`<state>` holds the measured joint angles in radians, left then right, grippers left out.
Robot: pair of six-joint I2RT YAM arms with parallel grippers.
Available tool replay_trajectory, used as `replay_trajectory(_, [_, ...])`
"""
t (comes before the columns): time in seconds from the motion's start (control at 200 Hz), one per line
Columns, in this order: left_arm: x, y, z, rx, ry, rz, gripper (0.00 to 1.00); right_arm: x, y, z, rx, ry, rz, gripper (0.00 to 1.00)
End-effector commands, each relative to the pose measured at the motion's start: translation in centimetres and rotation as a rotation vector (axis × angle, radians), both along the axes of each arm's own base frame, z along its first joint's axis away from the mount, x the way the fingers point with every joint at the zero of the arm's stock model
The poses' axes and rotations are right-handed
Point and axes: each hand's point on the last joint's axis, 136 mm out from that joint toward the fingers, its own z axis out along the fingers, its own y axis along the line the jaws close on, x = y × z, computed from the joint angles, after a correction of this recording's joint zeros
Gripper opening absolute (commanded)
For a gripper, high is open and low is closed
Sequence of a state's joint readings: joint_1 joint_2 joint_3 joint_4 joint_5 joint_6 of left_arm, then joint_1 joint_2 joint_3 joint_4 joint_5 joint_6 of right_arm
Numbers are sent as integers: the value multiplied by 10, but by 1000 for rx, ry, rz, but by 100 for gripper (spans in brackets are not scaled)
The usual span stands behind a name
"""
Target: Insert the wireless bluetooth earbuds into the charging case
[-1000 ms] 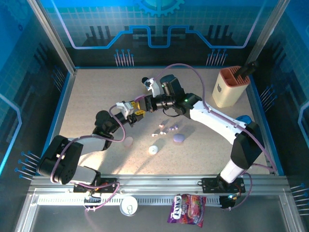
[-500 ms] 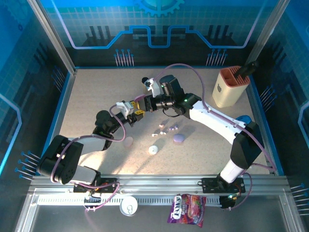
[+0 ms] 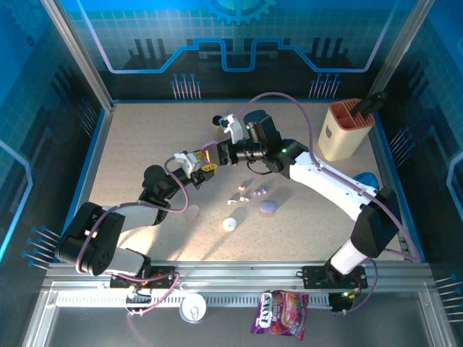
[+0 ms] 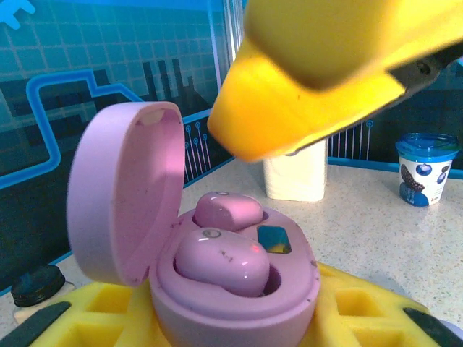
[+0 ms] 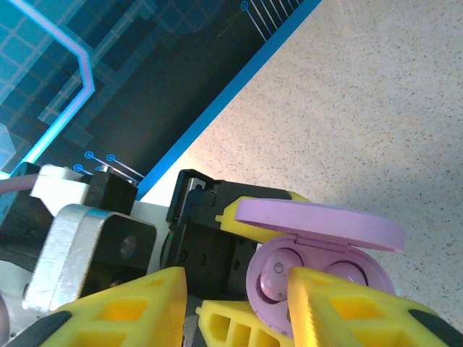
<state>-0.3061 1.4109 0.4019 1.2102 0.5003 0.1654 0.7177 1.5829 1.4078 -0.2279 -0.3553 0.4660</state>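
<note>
Seating step looks nearly done: left gripper (image 3: 205,165) is clamped on the open pink charging case (image 4: 231,303) mid-table with two pink earbuds (image 4: 223,260) sitting in it, right gripper (image 5: 235,282) hovers fingers-apart right over it, so next it probably needs a gentle push to shut the lid (image 4: 123,195).

Bare table (image 3: 137,144) lies open at far and left. Earbuds (image 3: 242,190), a purple case (image 3: 268,207) and a white puck (image 3: 229,223) clutter the middle. The right pincer (image 3: 220,153) crowds the pink case (image 4: 235,296) from above.
</note>
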Motion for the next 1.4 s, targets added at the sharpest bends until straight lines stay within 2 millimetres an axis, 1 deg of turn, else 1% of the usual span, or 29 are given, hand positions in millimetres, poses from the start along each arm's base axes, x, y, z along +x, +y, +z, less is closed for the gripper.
replay_trajectory(0.0, [-3, -2, 1, 31, -61, 3, 37, 0, -6, 24, 7, -63, 1, 40])
replay_trajectory(0.095, [-4, -2, -5, 68, -69, 1, 37, 2, -5, 31, 6, -83, 7, 39])
replay_trajectory(0.215, [-7, -3, -7, 85, -85, -9, 37, 9, -2, 27, -38, -85, 2, 37])
replay_trajectory(0.345, [-8, -3, -9, 101, -94, -7, 37, 15, 3, 26, -52, -86, 8, 35])
replay_trajectory(0.45, [-9, -3, -11, 108, -93, -12, 37, 20, 6, 20, -77, -73, 12, 35])
replay_trajectory(0.61, [-10, -3, -5, 95, -97, -11, 37, 23, 9, 6, -118, -41, 22, 36])
replay_trajectory(0.765, [-8, -1, -1, 77, -81, 3, 37, 19, 4, -3, -138, -19, 27, 36])
replay_trajectory(0.92, [-3, 1, 4, 33, -36, 22, 35, 14, -7, 1, -132, -25, 13, 37])
replay_trajectory(0.98, [-2, 1, 7, 13, -22, 17, 35, 13, -12, 4, -120, -24, -1, 39])
replay_trajectory(1.035, [-3, -1, 11, -2, -19, 6, 35, 14, -18, 6, -96, -11, -22, 44])
replay_trajectory(1.131, [-6, -3, 13, -16, -15, -15, 35, 13, -27, 12, -11, 24, -39, 46])
replay_trajectory(1.176, [-7, -4, 15, -20, -15, -28, 35, 14, -31, 12, 24, 53, -50, 50])
replay_trajectory(1.181, [-8, -4, 15, -21, -14, -29, 35, 13, -32, 10, 23, 62, -50, 50])
replay_trajectory(1.186, [-8, -4, 15, -21, -15, -31, 35, 13, -32, 13, 33, 57, -50, 51])
replay_trajectory(1.206, [-9, -5, 16, -24, -14, -37, 35, 13, -34, 11, 45, 76, -50, 53])
replay_trajectory(1.211, [-9, -5, 16, -25, -15, -39, 35, 13, -34, 13, 54, 72, -50, 54])
replay_trajectory(1.216, [-9, -5, 16, -25, -15, -40, 35, 13, -35, 10, 54, 84, -51, 54])
replay_trajectory(1.231, [-10, -6, 16, -28, -13, -45, 35, 13, -35, 13, 73, 88, -47, 56])
replay_trajectory(1.236, [-10, -6, 16, -29, -14, -45, 35, 12, -36, 10, 73, 101, -48, 56])
replay_trajectory(1.251, [-10, -6, 17, -34, -14, -47, 35, 12, -36, 13, 94, 105, -41, 58])
replay_trajectory(1.261, [-11, -6, 18, -36, -15, -50, 35, 12, -37, 9, 100, 125, -38, 59])
replay_trajectory(1.301, [-13, -8, 20, -46, -17, -66, 35, 10, -37, 10, 157, 168, -16, 61])
replay_trajectory(1.346, [-14, -10, 22, -57, -19, -79, 35, 9, -37, 8, 218, 224, 6, 63])
replay_trajectory(1.361, [-15, -10, 23, -61, -20, -84, 35, 10, -36, 12, 245, 227, 14, 63])
replay_trajectory(1.366, [-16, -10, 24, -62, -21, -86, 35, 9, -37, 8, 243, 245, 14, 63])
replay_trajectory(1.396, [-17, -12, 26, -70, -26, -96, 35, 9, -36, 7, 276, 271, 30, 64])
